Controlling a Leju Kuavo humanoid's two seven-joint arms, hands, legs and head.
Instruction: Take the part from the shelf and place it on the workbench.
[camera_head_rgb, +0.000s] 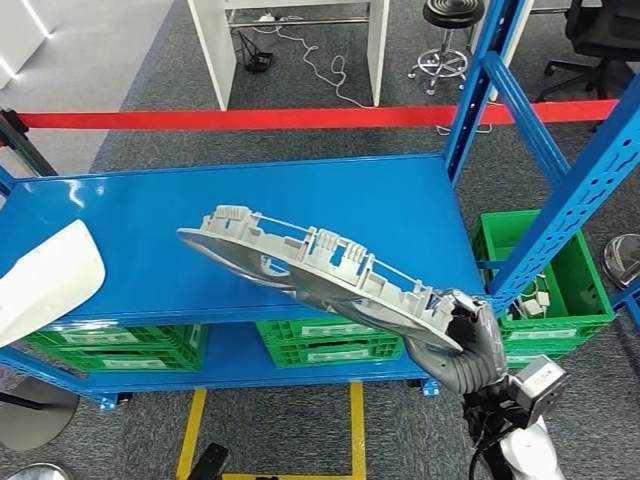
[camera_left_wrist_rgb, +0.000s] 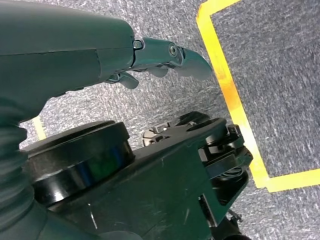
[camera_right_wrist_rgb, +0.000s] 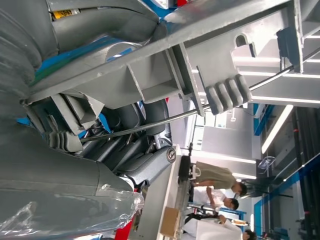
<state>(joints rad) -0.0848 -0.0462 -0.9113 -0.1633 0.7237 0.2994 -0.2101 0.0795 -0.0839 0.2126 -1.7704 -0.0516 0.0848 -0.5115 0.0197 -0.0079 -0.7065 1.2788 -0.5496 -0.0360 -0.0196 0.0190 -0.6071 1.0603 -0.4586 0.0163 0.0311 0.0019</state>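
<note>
From the head view, the right robot hand (camera_head_rgb: 474, 335) is clamping one end of the long grey part (camera_head_rgb: 317, 270), its fingers wrapped around that end. The part is hanging tilted in the air in front of the blue shelf (camera_head_rgb: 249, 215), touching neither shelf level. Green crates (camera_head_rgb: 332, 340) are sitting on the lower level, and another green crate (camera_head_rgb: 581, 290) is standing on the floor to the right of the frame. A white rounded piece (camera_head_rgb: 45, 280), probably the robot's own left arm, is jutting in at the left. No counter is appearing here, so the carry to it looks like the step in hand: the pickup reads as done, the placing as not yet begun.

From the left wrist view, the left robot hand (camera_left_wrist_rgb: 166, 57) is hanging over grey carpet and yellow floor tape (camera_left_wrist_rgb: 230, 95), its fingers loosely bent and close together, holding nothing.

From the right wrist view, the ribbed underside of the part (camera_right_wrist_rgb: 211, 65) is crossing the picture, with the dark fingers (camera_right_wrist_rgb: 151, 167) curling beneath it in a firm-looking hold. People are standing far off in the background.

The next move, I judge, is calling for a turn towards the counter while keeping the long free end level and clear of the blue uprights (camera_head_rgb: 555, 215), since a one-ended hold may let it sag or swing.
</note>
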